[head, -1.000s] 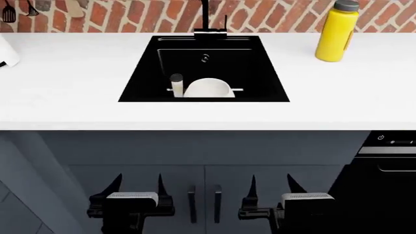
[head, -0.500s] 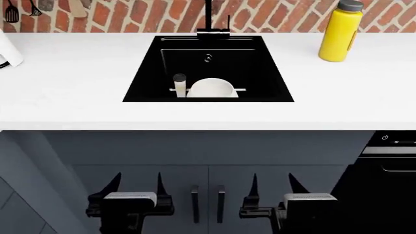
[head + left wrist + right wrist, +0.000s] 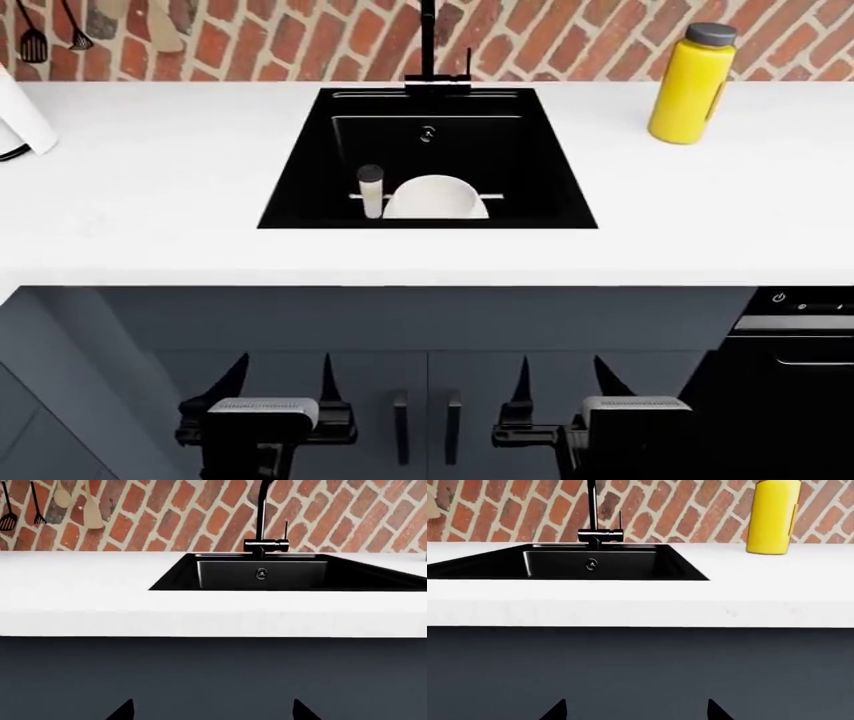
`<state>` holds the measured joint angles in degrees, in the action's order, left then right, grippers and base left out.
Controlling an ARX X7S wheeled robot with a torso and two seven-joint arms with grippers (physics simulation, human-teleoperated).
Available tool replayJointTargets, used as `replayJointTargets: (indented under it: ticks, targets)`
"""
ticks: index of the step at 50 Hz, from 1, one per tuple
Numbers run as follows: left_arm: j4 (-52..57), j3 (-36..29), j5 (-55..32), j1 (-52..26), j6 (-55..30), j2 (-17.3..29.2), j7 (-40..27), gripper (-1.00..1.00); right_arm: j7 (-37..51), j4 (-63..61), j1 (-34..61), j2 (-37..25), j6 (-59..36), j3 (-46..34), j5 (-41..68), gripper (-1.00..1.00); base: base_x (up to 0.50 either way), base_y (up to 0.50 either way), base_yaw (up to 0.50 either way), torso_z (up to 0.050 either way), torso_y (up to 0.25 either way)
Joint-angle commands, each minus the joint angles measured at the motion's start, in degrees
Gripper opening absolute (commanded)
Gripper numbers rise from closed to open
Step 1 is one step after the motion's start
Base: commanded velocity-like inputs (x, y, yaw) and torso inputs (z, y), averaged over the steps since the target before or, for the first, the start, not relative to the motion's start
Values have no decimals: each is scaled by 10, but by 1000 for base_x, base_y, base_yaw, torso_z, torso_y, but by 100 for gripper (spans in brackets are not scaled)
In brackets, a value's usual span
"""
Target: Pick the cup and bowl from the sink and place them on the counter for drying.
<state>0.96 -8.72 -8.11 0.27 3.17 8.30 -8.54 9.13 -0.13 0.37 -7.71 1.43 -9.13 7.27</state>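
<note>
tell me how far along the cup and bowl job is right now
Done: nothing yet. The cup and the bowl both sit inside the sink, side by side near its front wall. In hand: nothing. The left gripper and right gripper hang open and empty below the counter, in front of the cabinet doors. Left: lift both items out and set them on the counter.

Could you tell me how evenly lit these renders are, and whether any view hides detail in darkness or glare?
Head view: flat, even light; the counter is bright without glare, while the sink is near-uniform black, so only the cup and bowl stand out. Both wrist views: sharp, but the basin interior is hidden behind the counter edge and the cabinet fronts are dark.
</note>
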Motion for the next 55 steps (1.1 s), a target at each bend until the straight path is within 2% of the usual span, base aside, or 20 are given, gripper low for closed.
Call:
replayJointTargets:
  ticks: [1,20,28,32,37,38,39,40,41,42,44,47,48,50,53,55]
  targets:
    - [0,-5,-6,1,3,5,-2,100,6,1,1,-5,0,-7,2,100,0,0,0,50,0]
    - [-2,-15,-13,-4,1,8,-7,100,11,1,2,-12,2,-15,8,100,0,0,0,49,0]
    - [10,-21,-5,-6,-23,12,-20,100,13,2,2,-14,2,-18,12,100,0,0,0,0,0]
    - [14,-14,-14,8,3,20,-14,100,15,-1,0,-15,8,-17,14,100,0,0,0,0,0]
    - [20,-23,-9,1,-11,20,-16,100,19,1,2,-16,4,-21,12,100,0,0,0,0,0]
    - [26,-21,-14,3,-19,21,-17,100,19,-2,4,-17,1,-22,12,100,0,0,0,0,0]
    - [40,-1,-65,1,-36,9,-17,100,29,-11,2,-17,10,-19,4,100,0,0,0,0,0]
    - [51,7,-77,6,-36,11,-16,100,28,-22,1,-18,10,-18,8,100,0,0,0,0,0]
    - [75,-17,-32,-11,-68,29,-23,100,31,-57,2,-23,-27,-20,10,100,0,0,0,0,0]
    - [86,-16,-37,-17,-76,30,-23,100,30,-69,4,-28,-36,-26,3,100,0,0,0,0,0]
    - [136,-10,-55,-37,-142,41,-32,100,28,-118,18,-40,-98,-24,13,100,0,0,0,0,0]
    - [199,-8,-83,-79,-245,53,-44,100,29,-192,49,-47,-196,14,90,100,0,0,0,0,0]
    - [224,-2,-97,-94,-279,69,-40,100,32,-220,76,-62,-259,9,98,100,0,0,0,0,0]
    - [246,-1,-113,-138,-336,68,-51,100,39,-261,114,-70,-331,29,138,100,0,0,0,0,0]
    - [290,16,-151,-169,-398,87,-45,100,48,-299,167,-89,-414,43,170,100,0,0,0,0,0]
    - [317,24,-186,-213,-470,90,-52,100,37,-322,213,-105,-476,63,216,100,0,0,0,0,0]
